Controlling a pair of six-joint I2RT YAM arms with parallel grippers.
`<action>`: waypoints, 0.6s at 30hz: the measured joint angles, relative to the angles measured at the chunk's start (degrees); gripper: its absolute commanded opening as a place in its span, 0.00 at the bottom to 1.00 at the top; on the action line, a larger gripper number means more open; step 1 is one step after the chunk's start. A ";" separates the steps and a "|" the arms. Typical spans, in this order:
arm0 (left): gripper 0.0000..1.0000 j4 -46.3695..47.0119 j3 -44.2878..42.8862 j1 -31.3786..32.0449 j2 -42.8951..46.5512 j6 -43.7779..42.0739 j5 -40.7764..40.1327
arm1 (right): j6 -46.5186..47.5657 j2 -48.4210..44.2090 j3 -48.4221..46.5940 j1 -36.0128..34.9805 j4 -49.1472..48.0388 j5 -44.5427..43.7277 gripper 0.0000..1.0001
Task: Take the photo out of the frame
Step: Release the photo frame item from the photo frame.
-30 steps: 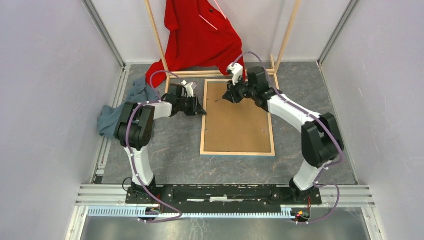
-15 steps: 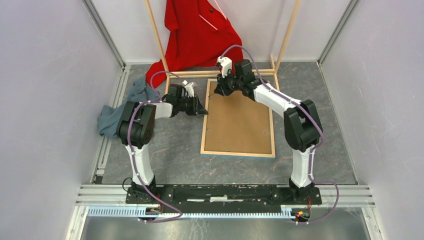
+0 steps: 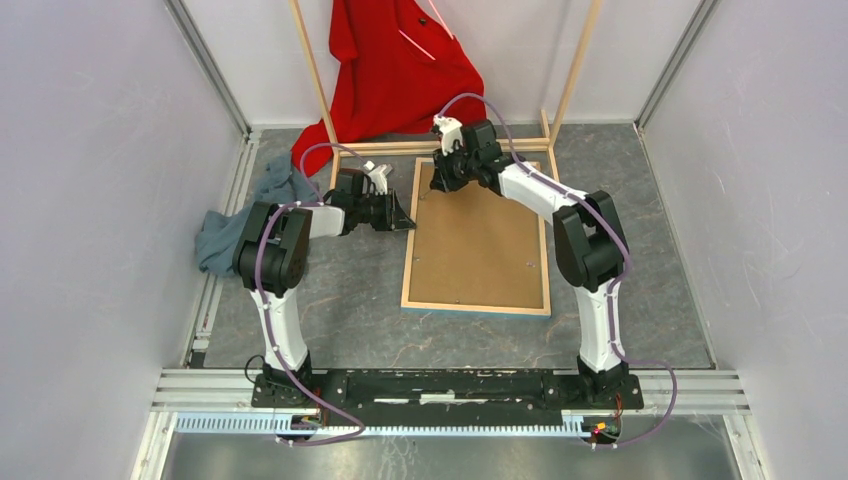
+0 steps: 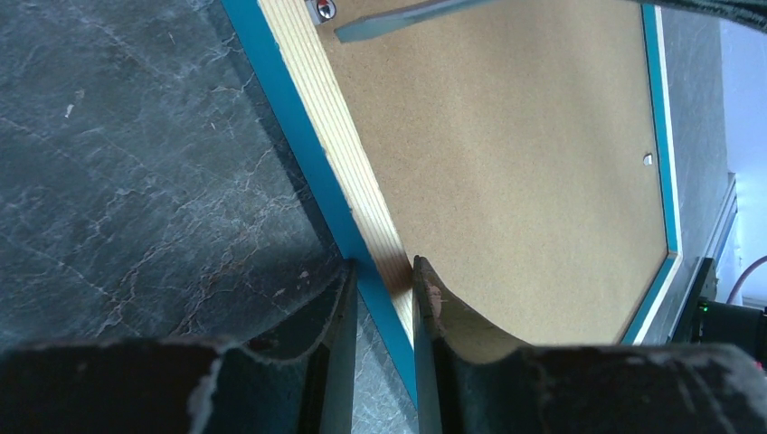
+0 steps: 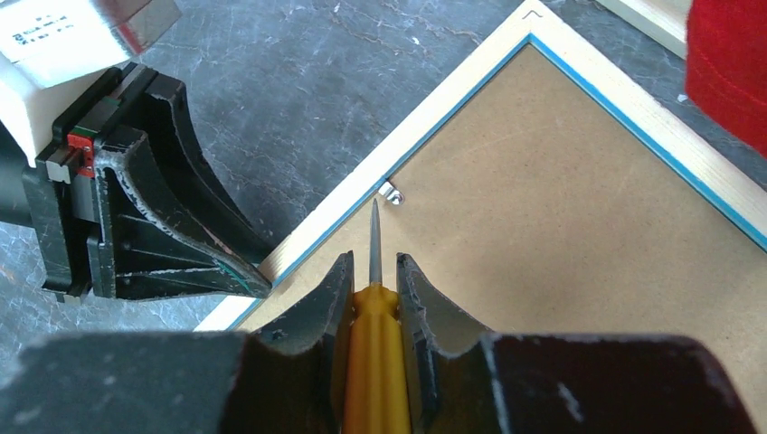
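The frame (image 3: 476,308) lies face down on the table, pale wood edges up. The brown backing board (image 3: 478,240) fills it, and the photo is hidden under it. My left gripper (image 3: 403,222) is shut on the frame's left rail (image 4: 312,136), one finger outside and one on the board side. My right gripper (image 3: 440,180) is shut on a yellow-handled screwdriver (image 5: 371,344). The screwdriver's tip sits just short of a small metal clip (image 5: 391,192) near the frame's far left corner. The left gripper (image 5: 181,235) also shows in the right wrist view.
A red garment (image 3: 400,70) hangs on a wooden rack (image 3: 575,60) at the back; the rack's base bar (image 3: 390,148) lies just beyond the frame. A grey-blue cloth (image 3: 240,215) lies at the left wall. Walls close in on both sides.
My right gripper has moved left and farther back with the screwdriver, from over the board's upper middle to the frame's far left corner. The left gripper has stayed on the rail.
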State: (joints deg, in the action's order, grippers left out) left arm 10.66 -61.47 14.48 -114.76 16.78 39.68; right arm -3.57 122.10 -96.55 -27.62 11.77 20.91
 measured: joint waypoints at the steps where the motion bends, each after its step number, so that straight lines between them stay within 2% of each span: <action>1: 0.22 0.00 0.00 0.00 0.00 0.00 0.02 | -0.20 0.00 0.00 0.22 0.02 0.00 0.00; 5: 0.22 0.02 0.00 0.00 0.00 0.02 0.09 | -0.76 0.46 -1.64 0.76 1.05 -0.04 0.00; 13: 0.21 0.17 0.02 -0.11 -0.07 0.09 0.46 | -1.01 6.14 -11.82 1.05 3.72 -0.48 0.00; 18: 0.20 0.79 0.00 -0.35 -0.57 0.83 1.40 | -0.83 7.39 -12.22 1.09 4.61 -0.61 0.00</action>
State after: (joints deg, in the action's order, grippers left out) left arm 11.44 -61.47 14.13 -115.33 17.61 41.08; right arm -4.40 129.49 -108.77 -26.52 16.38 20.29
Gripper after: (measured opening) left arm 0.312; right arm 0.246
